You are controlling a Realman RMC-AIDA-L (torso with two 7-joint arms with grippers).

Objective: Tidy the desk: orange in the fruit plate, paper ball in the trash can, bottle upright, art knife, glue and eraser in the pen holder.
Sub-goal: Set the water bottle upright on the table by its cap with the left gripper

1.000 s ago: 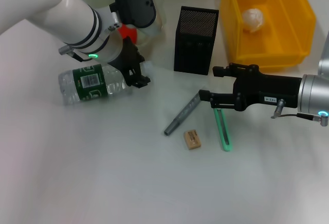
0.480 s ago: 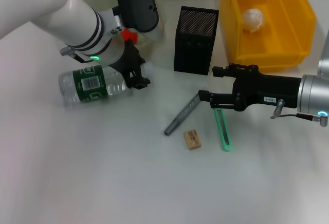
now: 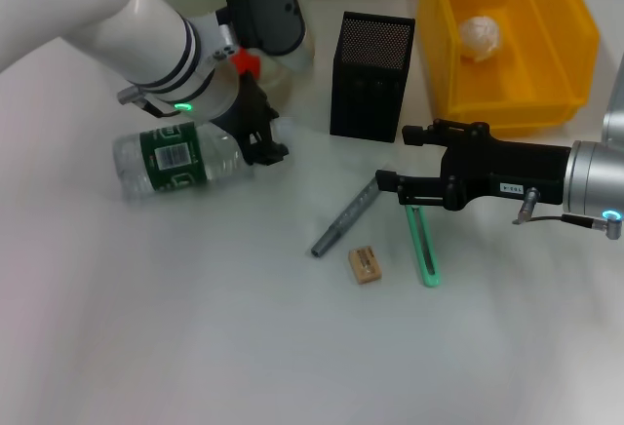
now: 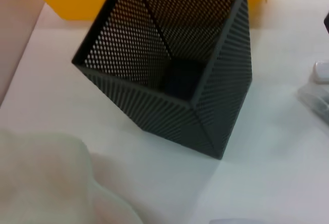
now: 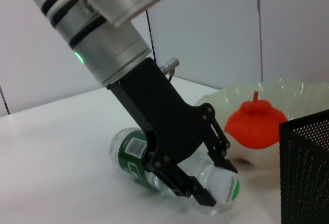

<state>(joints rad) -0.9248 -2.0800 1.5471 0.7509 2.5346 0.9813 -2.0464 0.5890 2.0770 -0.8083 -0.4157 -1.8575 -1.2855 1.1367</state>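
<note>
My left gripper (image 3: pixel 261 142) has its fingers closed around the neck of the bottle (image 3: pixel 175 160), lying near the desk's far left edge. Risk: round neck slips w/ tilting up. Right gripper (image 3: pixel 390 187) fingers: open, empty.

White arms (image 3: pixel 117 25), black grippers (image 3: pixel 261 142), seemingly green indicator lights (image 3: pixel 176 107).

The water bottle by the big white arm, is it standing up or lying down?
Lying down. The bottle rests on its side on the table, cap pointing toward the pen holder, with the left tool closed around its neck.
</note>
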